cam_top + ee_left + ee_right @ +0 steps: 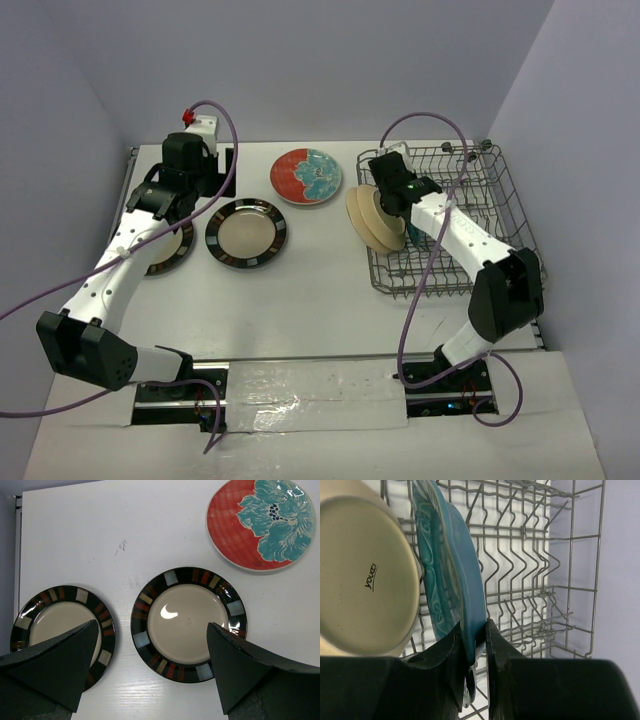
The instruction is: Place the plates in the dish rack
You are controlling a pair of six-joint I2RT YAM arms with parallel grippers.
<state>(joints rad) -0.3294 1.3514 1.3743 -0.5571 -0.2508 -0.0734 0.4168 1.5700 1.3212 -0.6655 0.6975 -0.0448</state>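
Observation:
My right gripper [474, 640] is shut on the rim of an upright teal plate [455, 565] inside the grey wire dish rack [540, 580], next to a beige plate [365, 575] standing on edge. In the top view the right gripper [400, 190] is at the rack's [500, 215] left end beside two beige plates [375, 218]. My left gripper [152, 665] is open and empty above two dark striped-rim plates, one in the middle [187, 622] and one to the left [55, 620]. A red plate with blue flowers [260, 522] lies flat on the table further back.
Most rack slots to the right of the teal plate stand empty, with upright tines. The white table [320, 290] ends at grey walls at the back and sides. Purple cables hang along both arms.

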